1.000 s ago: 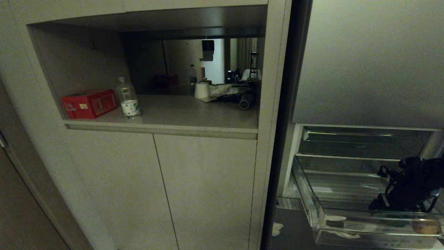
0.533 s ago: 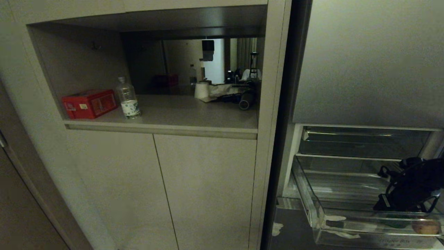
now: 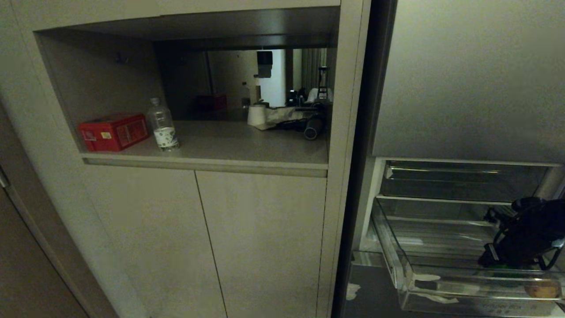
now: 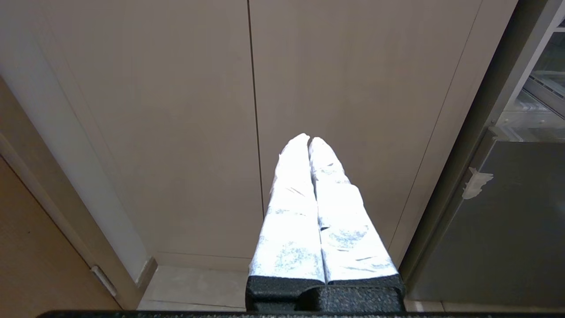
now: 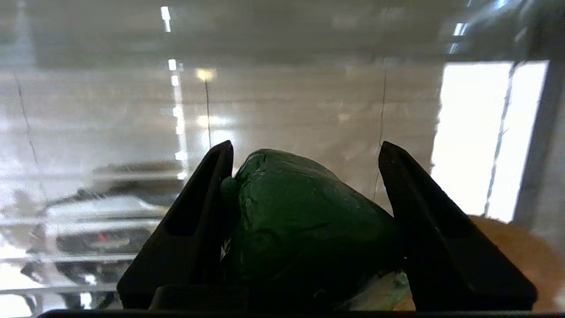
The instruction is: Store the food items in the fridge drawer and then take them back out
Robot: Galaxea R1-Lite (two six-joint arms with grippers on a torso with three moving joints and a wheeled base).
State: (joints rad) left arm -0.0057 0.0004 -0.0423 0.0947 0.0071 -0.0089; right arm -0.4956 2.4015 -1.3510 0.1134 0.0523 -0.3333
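With black fingers (image 5: 194, 221) of right gripper (image 5: 305, 146) closed against both flanks of dark green item (image 5: 300, 221), holds it low inside fridge drawer (image 3: 397, 260), close behind the clear front wall. Shows tan-brown item (image 3: 542, 289) just beside it, toward the drawer's right end, resting on the floor of the bin. Cannot tell whether the green one is lifted or resting on that floor. Stands pulled out from the fridge, with white tape scraps (image 3: 426, 278) stuck at the front left corner and ribbed floor visible through the plastic. Sits below a shallower smoky tray (image 3: 459, 185) and a broad grey fridge door (image 3: 468, 79). Hangs parked well to the left: left gripper (image 4: 309, 138), white-wrapped fingers (image 4: 291, 221) pressed together with nothing between them, pointing at plain beige cabinet doors (image 3: 220, 243) above pale floor tile (image 4: 194, 282). Carries another tape scrap (image 4: 476, 185) on the grey panel beneath the drawer. Opens above the cabinet doors into a niche shelf (image 3: 247, 150) with a mirrored back (image 3: 229, 79) reflecting a dim room. Holds, on that shelf, a red box (image 3: 114, 131) at the left, a water bottle (image 3: 162, 124) upright just beside it, then farther right a paper roll (image 3: 257, 115) and a dark cylinder (image 3: 314, 129) lying on its side among crumpled wrapping.
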